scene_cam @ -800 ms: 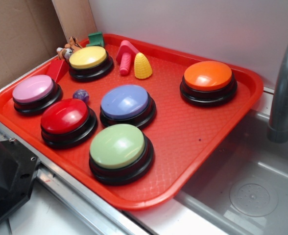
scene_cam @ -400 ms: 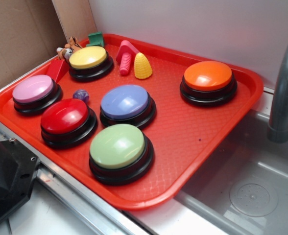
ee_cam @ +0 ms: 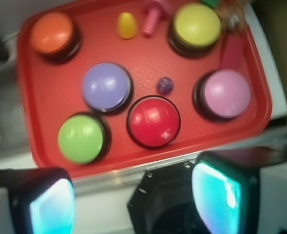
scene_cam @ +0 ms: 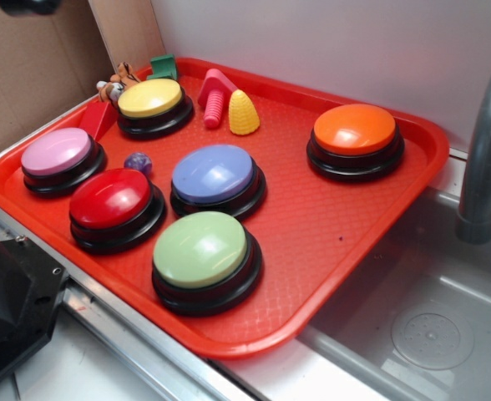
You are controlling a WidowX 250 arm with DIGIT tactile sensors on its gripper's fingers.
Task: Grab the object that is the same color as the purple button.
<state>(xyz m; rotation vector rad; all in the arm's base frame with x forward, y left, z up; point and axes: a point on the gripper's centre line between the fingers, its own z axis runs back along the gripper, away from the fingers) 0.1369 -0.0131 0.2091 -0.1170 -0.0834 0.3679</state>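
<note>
The tiny dark purple lump (scene_cam: 138, 163) with pale specks lies on the red tray (scene_cam: 329, 225), between the pink button (scene_cam: 58, 151), the red button (scene_cam: 110, 198) and the purple button (scene_cam: 214, 173). In the wrist view the lump (ee_cam: 165, 86) sits just above the red button (ee_cam: 153, 121) and to the right of the purple button (ee_cam: 106, 86). My gripper (ee_cam: 133, 204) is open and empty. It hangs high over the tray's near edge, far from the lump. In the exterior view only a dark sliver of the gripper (scene_cam: 7, 4) shows at the top left.
Yellow (scene_cam: 149, 98), orange (scene_cam: 354, 129) and green (scene_cam: 200, 248) buttons also stand on the tray. A yellow ridged cone (scene_cam: 244, 113) and a pink screw toy (scene_cam: 215, 98) lie at the back. A sink (scene_cam: 429, 326) and a grey tap (scene_cam: 483, 150) are at the right, with the black robot base (scene_cam: 7, 309) in front.
A dark sliver of my gripper has come into the exterior view at the top left corner. Nothing on the tray has moved.
</note>
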